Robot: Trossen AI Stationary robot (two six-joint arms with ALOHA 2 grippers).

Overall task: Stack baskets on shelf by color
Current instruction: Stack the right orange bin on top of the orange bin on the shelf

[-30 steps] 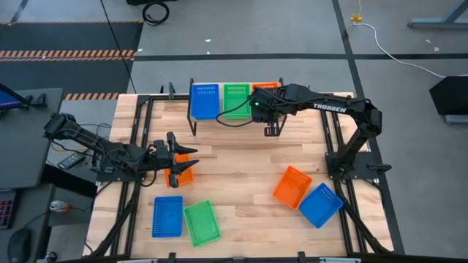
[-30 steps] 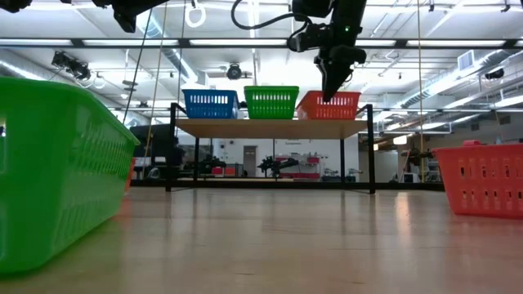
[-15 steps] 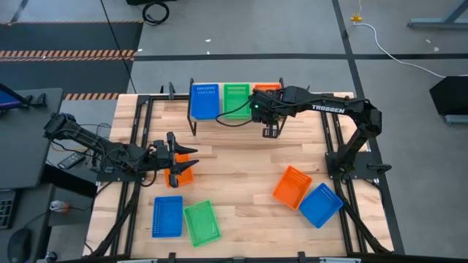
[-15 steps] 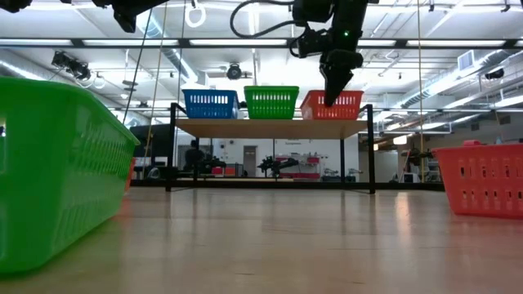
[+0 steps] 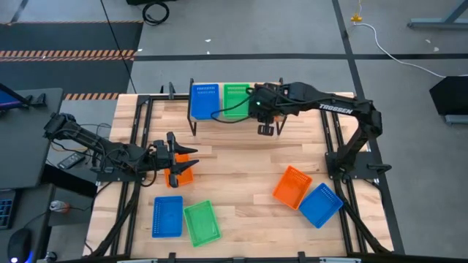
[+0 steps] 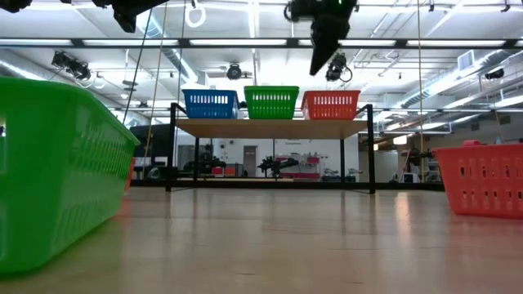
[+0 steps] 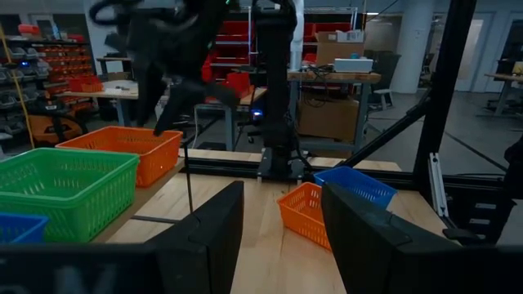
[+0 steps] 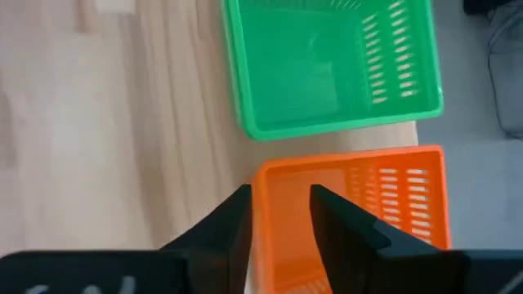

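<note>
High view puts the right jaws (image 5: 266, 129), slightly parted and empty, above the shelf (image 5: 219, 117) front. Low and left wrist views show blue (image 6: 211, 104), green (image 6: 271, 102) and orange baskets (image 6: 330, 104) side by side on it. Left jaws (image 5: 178, 155) hang open, empty, over the counter (image 5: 241, 161).

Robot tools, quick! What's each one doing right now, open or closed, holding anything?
Left tool: open, holding nothing, raised over the table near an orange basket.
Right tool: open, empty, raised above the shelf.
</note>
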